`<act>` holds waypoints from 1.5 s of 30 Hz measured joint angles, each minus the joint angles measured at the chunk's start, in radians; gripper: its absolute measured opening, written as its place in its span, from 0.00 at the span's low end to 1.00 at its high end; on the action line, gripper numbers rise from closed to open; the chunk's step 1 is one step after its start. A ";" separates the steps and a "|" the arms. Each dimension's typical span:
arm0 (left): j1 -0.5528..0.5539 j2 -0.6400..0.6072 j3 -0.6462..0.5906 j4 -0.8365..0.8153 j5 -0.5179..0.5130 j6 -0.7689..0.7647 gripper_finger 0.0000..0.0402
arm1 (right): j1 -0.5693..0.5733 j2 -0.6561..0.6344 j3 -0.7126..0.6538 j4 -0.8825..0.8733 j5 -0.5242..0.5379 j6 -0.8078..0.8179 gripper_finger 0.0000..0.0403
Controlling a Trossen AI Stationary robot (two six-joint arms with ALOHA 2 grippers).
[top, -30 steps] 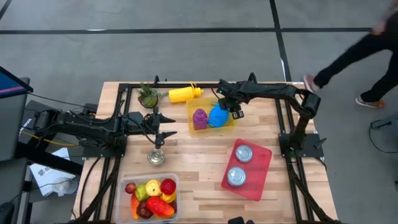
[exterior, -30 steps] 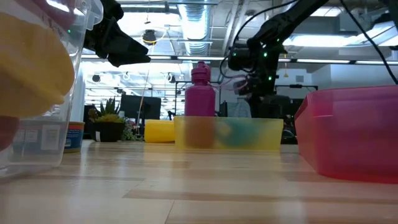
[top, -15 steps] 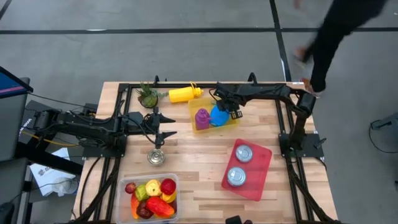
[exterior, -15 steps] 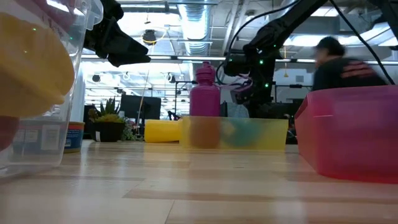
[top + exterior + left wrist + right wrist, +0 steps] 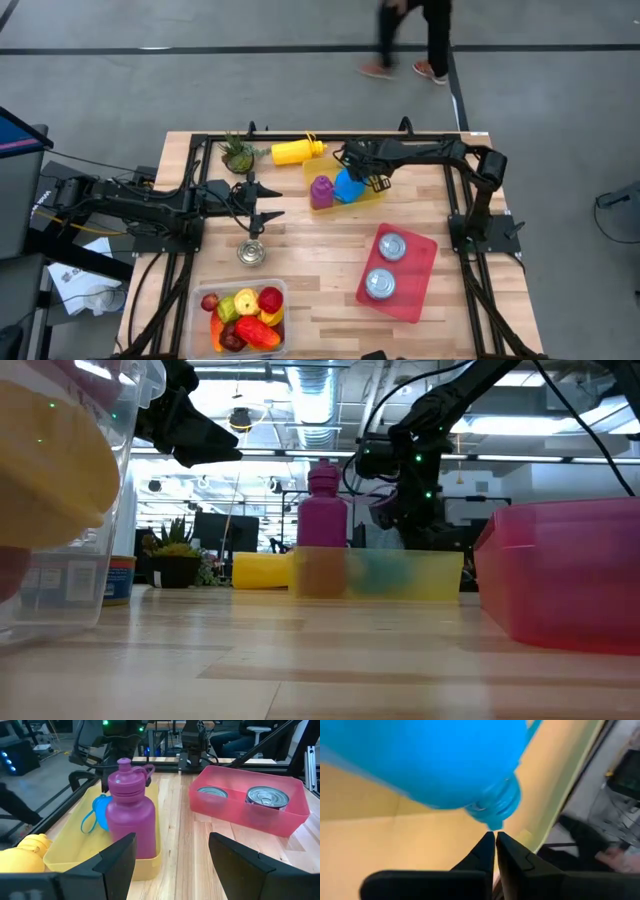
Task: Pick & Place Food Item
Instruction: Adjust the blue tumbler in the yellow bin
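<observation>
the right gripper (image 5: 495, 837) is closed with its fingers together, holding nothing, just at the neck of the blue bottle (image 5: 349, 186), which lies in the yellow bin (image 5: 372, 196) at the table's 12 o'clock. the left gripper (image 5: 272, 204) hangs open at 9 o'clock.

No readable text, label, brand, number or sign appears in any view. The purple bottle (image 5: 131, 810), the cans (image 5: 267, 798) in the red bin (image 5: 280, 822), and the yellow tray (image 5: 75, 855) all show plain, unmarked surfaces.
</observation>
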 joint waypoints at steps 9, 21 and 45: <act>0.000 0.000 0.000 -0.001 0.001 0.000 0.60 | -0.035 0.002 0.000 -0.017 -0.082 0.011 0.27; 0.000 0.000 0.000 -0.003 0.000 0.000 0.60 | -0.040 0.002 0.000 0.019 -0.085 -0.032 0.58; 0.000 0.000 0.000 -0.003 -0.001 -0.002 0.60 | -0.043 0.005 0.000 0.029 -0.135 -0.003 0.36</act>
